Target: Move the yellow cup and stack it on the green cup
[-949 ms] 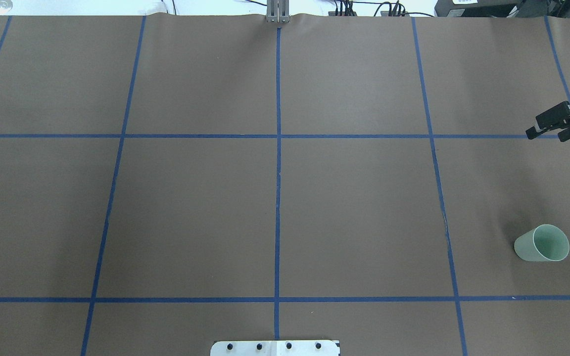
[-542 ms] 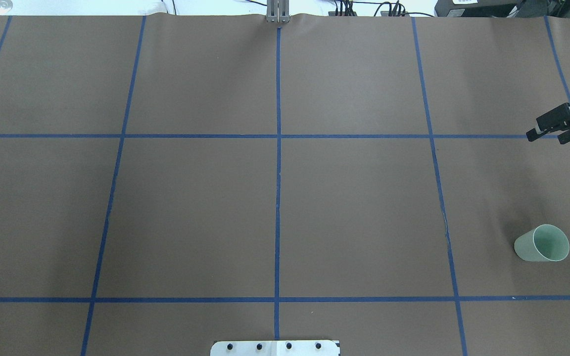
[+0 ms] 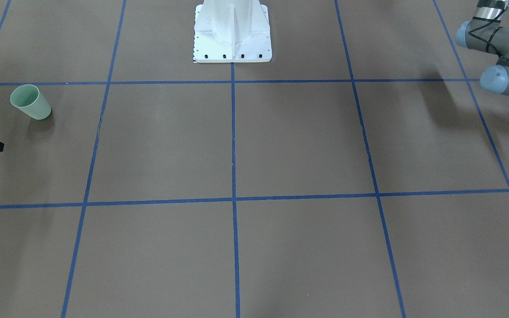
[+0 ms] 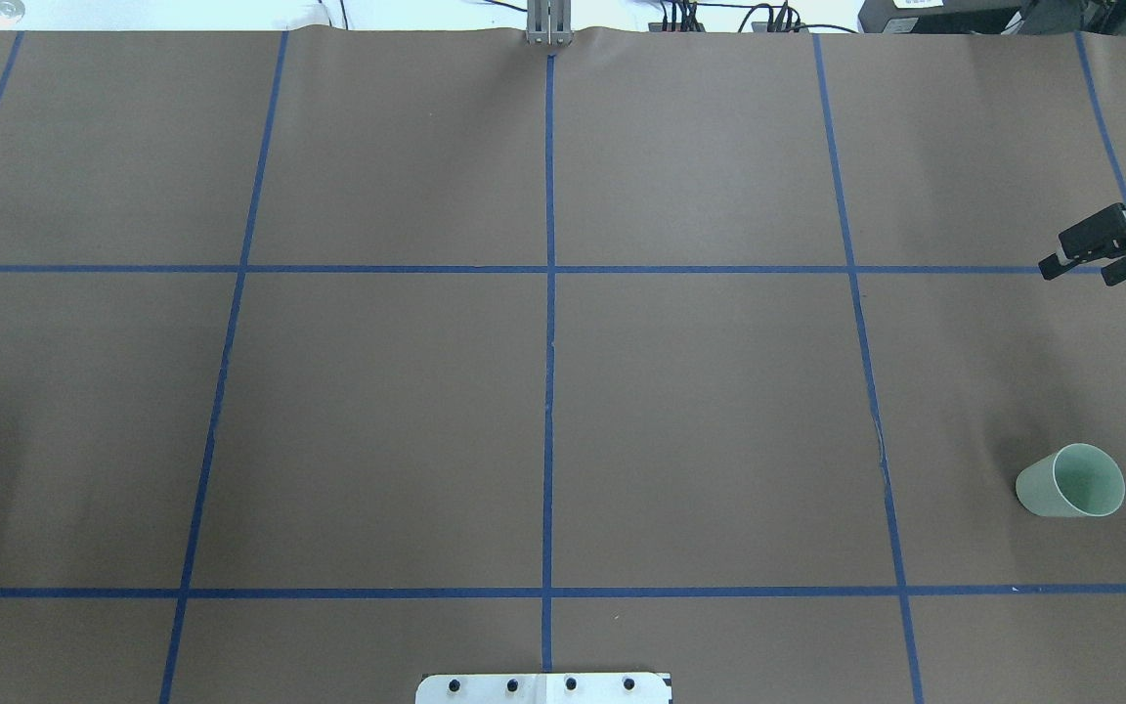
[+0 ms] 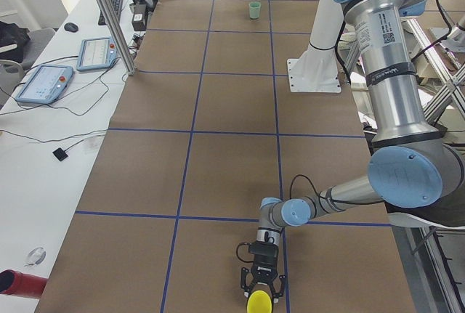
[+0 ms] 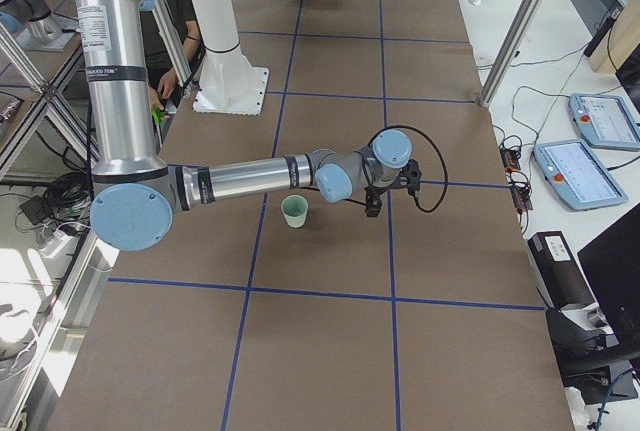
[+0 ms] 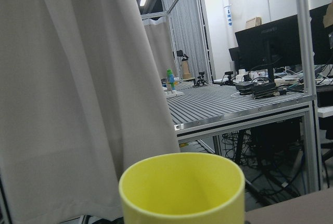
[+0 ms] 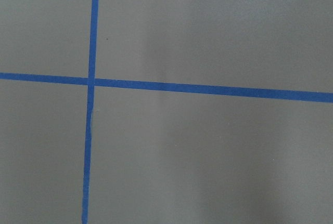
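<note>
Saw a brown table (image 4: 377,411) gridded with blue tape. Found the left arm (image 5: 392,102) bent low at the robot's left end, the left gripper (image 5: 260,287) right at the yellow cup (image 5: 259,303) there — could not tell whether its fingers clasped it. Found the right gripper (image 4: 1076,266) above the right end, nothing in it, fingers wide open. Spotted the green cup (image 4: 1061,486) upright on the table near that gripper — apart from it, rim up.

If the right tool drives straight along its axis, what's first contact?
Probably the bare table, beside a tape crossing: the right tool points about straight down. The green cup stands off that line.
</note>
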### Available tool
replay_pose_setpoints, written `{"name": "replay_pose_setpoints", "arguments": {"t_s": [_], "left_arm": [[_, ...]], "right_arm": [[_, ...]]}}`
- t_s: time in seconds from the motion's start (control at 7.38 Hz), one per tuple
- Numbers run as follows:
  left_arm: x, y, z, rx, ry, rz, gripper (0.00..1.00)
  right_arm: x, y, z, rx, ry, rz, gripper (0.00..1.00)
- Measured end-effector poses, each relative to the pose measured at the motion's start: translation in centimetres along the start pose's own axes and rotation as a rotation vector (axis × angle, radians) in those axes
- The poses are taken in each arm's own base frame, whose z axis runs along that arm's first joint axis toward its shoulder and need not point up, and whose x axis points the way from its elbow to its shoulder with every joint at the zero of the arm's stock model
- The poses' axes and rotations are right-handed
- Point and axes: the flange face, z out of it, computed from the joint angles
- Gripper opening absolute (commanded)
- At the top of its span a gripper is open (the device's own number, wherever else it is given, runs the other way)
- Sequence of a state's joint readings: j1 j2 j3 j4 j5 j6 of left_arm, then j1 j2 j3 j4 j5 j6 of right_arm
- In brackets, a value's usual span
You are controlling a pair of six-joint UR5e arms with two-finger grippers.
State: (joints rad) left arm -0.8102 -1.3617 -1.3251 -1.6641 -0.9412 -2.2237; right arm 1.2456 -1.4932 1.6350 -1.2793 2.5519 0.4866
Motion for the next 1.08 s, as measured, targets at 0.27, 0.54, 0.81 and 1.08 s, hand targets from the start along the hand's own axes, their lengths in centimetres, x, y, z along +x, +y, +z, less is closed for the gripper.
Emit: {"name": "replay_pose_setpoints", "arguments": {"t_s": [0.27, 0.54, 0.81, 1.08], "left_arm": [[4.2, -2.1, -1.3, 0.033, 0.051, 0.026, 0.61], [8.3, -2.9, -4.5, -0.002, 0.200, 0.095, 0.61], [12.9, -3.5, -8.3, -0.044, 0.426, 0.160, 0.61], [19.2, -4.2, -14.0, -0.047, 0.586, 0.185, 0.61]], "right_arm": [[-0.1, -0.1, 0.0, 0.000, -0.001, 0.001, 1.00], [-0.4, -0.5, -0.1, 0.003, -0.001, -0.003, 1.00], [-0.7, -0.7, -0.2, 0.006, -0.003, 0.013, 1.00], [-1.2, -1.1, -0.3, 0.010, -0.006, 0.029, 1.00]]}}
